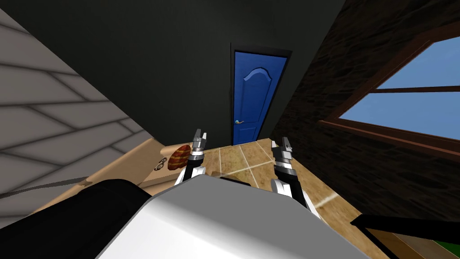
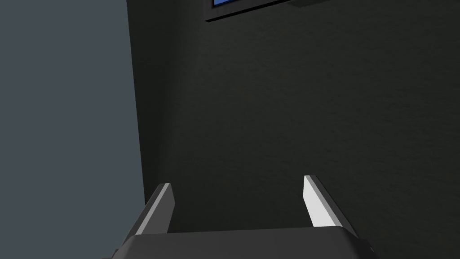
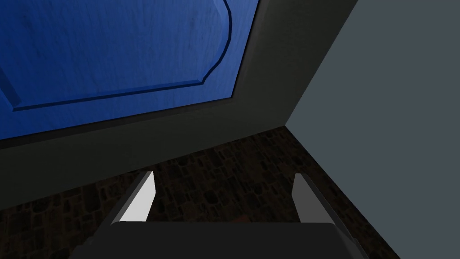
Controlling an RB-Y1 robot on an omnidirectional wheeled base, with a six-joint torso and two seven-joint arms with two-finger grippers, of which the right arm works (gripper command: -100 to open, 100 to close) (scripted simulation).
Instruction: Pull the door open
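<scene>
Tan floor tiles with pale joints run forward from my base toward the far end of a dark-walled room. Nearest, the left pincer and the right pincer are held out over the tiles, each with its two thin grey blades standing apart and nothing between them. Just to my left lies a low tan sofa carrying a rounded red-brown striped object and a small metallic item that I cannot identify. On my right a dark brick wall holds a brown-framed window. Farthest off, well apart from both pincers, is the blue panelled door, closed in its dark frame within the dark end wall. Its small pale lever handle sits low on the door's left edge. The door looks like a rigid, fairly heavy slab, probably hinged on its right side, so it should resist at first and then swing in an arc rather than come straight back. The lever is the only place to take hold. It looks smooth and narrow, so the blades may slip unless they clamp across its bar. I must first drive closer.
</scene>
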